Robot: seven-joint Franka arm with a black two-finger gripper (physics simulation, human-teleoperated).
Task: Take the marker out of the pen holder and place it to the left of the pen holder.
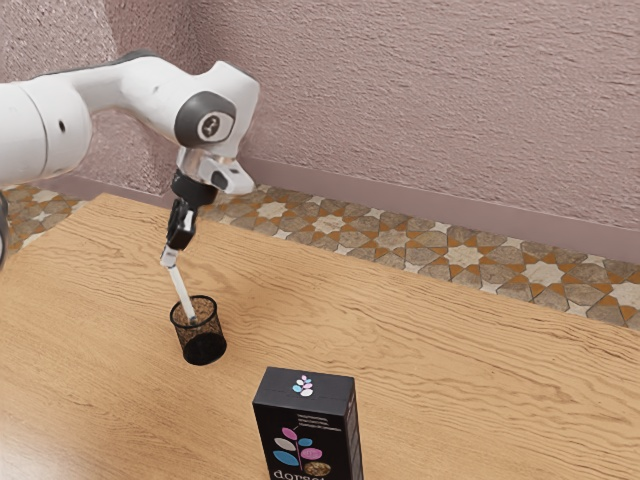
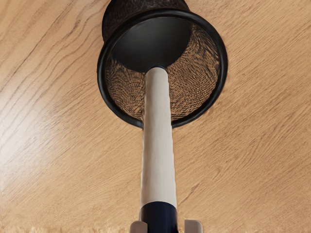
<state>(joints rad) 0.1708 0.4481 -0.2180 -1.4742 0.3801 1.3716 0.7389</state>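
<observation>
marker [image 1: 180, 290] pinched, low end in pen holder [image 1: 206, 348]

my jaws are closed on its dark-blue end, above the pen holder. marker's tilted, pale barrel crossing the holder's rim, low end inside the mouth. holder's upright on the table [image 1: 450, 340]. black box [image 1: 306, 425] stands apart from the holder, toward the exterior view's right.

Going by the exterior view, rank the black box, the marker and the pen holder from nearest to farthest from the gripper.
1. Marker: right at the jaws, slanting down from them.
2. Pen holder: lower down, at the marker's lower end.
3. Black box: farthest, toward the exterior view's right.
</observation>
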